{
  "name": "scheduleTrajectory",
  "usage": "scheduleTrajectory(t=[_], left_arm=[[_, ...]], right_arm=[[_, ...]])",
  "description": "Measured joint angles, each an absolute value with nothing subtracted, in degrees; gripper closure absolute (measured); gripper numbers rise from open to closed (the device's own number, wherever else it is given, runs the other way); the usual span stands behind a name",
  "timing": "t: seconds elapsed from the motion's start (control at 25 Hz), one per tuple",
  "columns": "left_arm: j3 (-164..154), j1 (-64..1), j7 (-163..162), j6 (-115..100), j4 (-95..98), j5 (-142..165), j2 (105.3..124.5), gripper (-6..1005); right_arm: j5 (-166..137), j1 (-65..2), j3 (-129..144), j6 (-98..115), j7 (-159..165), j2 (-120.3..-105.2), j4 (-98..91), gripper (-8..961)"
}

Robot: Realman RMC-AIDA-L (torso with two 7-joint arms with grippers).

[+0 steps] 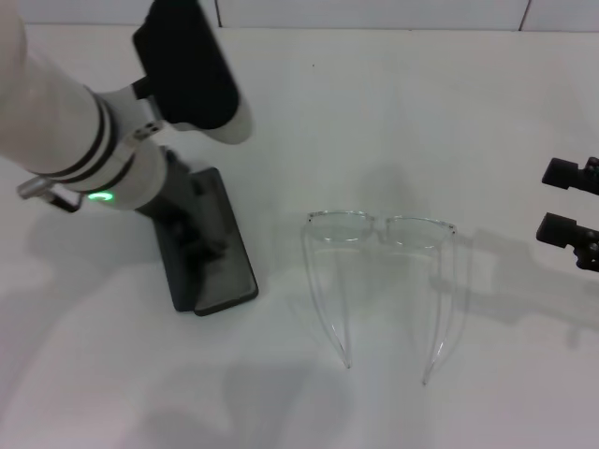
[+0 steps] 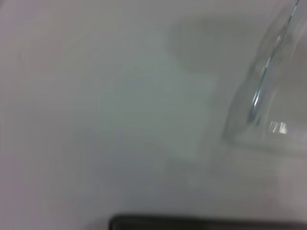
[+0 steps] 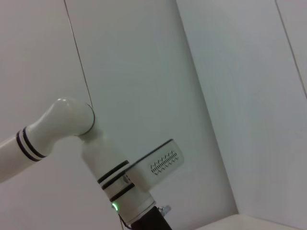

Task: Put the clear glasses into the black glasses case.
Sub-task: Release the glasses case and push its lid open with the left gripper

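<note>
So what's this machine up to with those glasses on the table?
The robot is meant to put the clear glasses into the black glasses case. Right now its left arm is down over the case, with the left gripper at it, apparently working on the case first. The glasses lie untouched on the white table, temples unfolded, beside the case. The right gripper waits at the table's edge, jaws apart.

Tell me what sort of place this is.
Probably a lab or test bench: a bare white table, plain white panelled walls, and only the glasses and the case set out between the arms.
</note>
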State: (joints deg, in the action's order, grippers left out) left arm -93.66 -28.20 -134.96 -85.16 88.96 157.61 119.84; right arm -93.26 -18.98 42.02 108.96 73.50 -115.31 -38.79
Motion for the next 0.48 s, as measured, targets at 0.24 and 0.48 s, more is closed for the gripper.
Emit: scheduleTrajectory(t=[0.24, 0.48], left_arm=[[-95.9, -27.8, -136.4, -83.7, 93.9, 157.0, 119.94, 247], [-95.8, -28.4, -143.8, -81.6, 97.0, 160.3, 119.97, 248]], right_arm=[[-93.3, -19.7, 42.1, 108.9, 72.8, -115.15, -37.3, 225], [-93.3, -19.0, 41.7, 108.9, 72.2, -115.06, -37.1, 225]])
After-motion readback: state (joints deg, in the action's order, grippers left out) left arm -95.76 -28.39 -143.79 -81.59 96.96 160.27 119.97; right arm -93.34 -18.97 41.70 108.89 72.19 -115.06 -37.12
